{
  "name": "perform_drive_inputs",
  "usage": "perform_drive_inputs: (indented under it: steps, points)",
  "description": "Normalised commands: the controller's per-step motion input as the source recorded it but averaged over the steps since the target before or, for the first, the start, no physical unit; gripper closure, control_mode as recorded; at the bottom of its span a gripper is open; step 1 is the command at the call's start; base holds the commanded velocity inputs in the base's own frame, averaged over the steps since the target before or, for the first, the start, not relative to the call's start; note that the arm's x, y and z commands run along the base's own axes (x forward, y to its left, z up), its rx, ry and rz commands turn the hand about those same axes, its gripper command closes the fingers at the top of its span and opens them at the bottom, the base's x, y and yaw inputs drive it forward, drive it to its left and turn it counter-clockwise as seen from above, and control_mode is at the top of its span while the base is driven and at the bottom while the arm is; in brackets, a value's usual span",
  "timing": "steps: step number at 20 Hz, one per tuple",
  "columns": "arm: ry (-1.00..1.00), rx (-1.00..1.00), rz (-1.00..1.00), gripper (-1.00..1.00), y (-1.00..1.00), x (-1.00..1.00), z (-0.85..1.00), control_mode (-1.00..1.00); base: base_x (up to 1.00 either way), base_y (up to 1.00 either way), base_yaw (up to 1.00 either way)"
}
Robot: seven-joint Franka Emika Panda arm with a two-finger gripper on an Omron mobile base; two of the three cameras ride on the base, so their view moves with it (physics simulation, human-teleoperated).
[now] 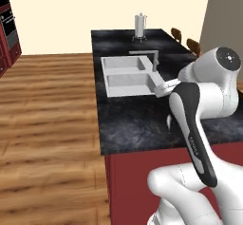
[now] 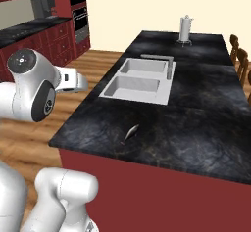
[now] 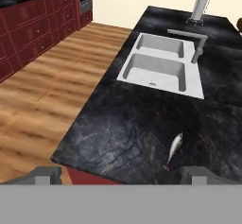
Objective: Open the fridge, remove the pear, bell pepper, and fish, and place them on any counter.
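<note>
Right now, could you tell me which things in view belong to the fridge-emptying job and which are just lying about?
Part of the job:
- fish, lying on the counter, near its front edge
- gripper, open and holding nothing

Just lying about:
- sink with its faucet
- paper towel holder at the counter's far end
- red cabinets

Fish lies on counter near sink.

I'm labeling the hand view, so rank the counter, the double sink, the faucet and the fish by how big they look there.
1. counter
2. double sink
3. faucet
4. fish
The fish lies nearest the camera yet looks smallest.
</note>
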Motion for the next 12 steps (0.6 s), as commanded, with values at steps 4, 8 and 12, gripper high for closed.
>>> perform_drive_inputs:
  steps: [4, 8, 12]
  points:
    - [0.00, 0.00, 0.00, -1.00, 0.00, 0.00, 0.00, 1.00, -0.94, 0.12, 0.15]
    - [0.00, 0.00, 0.00, -1.00, 0.00, 0.00, 0.00, 1.00, -0.81, 0.09, 0.81]
    - [0.00, 0.00, 0.00, -1.00, 0.00, 0.00, 0.00, 1.00, -0.08, 0.00, 1.00]
